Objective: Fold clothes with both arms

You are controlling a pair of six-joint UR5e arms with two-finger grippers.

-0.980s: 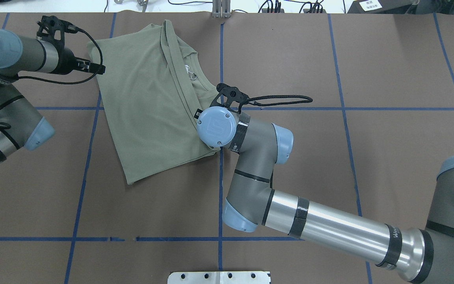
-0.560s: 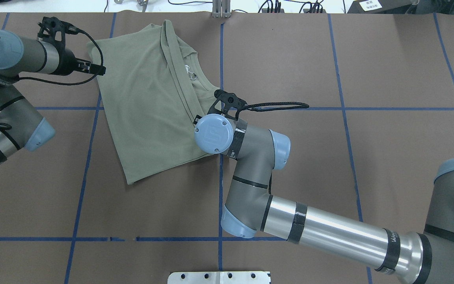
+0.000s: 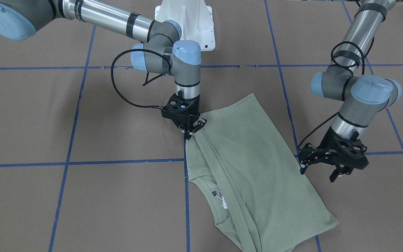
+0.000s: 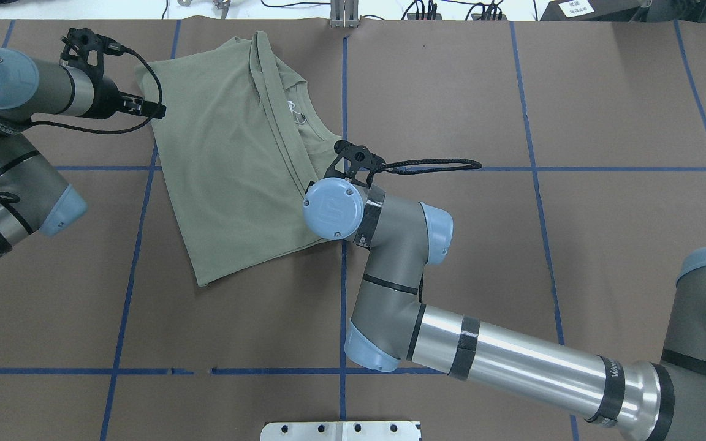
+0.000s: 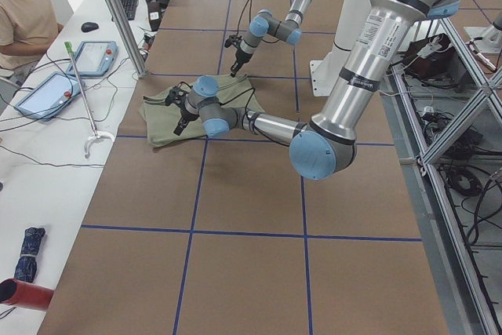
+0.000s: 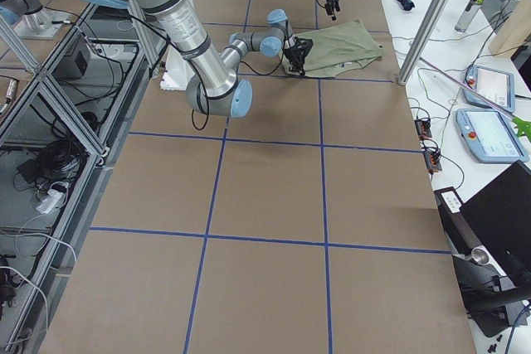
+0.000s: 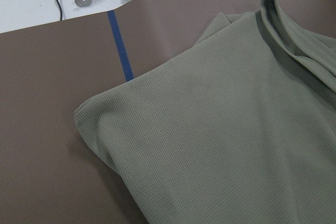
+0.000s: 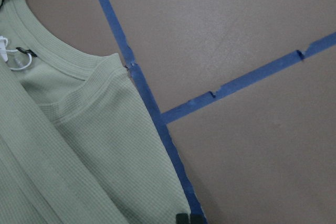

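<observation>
Right arm (image 4: 390, 233) crept toward six o'clock overhead; right fingers (image 3: 188, 133) pinch the shirt (image 3: 257, 157) at its edge, left fingers (image 3: 335, 174) gape wide. Pulling one-handed could drag the fold askew.

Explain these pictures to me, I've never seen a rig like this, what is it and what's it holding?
Six cameras show one moment: one over the robot's shoulders, one facing it, one at each end, one on each wrist. The machine is a right arm and a left arm, each ending in a two-finger gripper. A green shirt, partly folded, lies on the brown table. The right gripper looks closed on the shirt's edge; the left gripper is open beside the opposite edge, holding nothing.
</observation>
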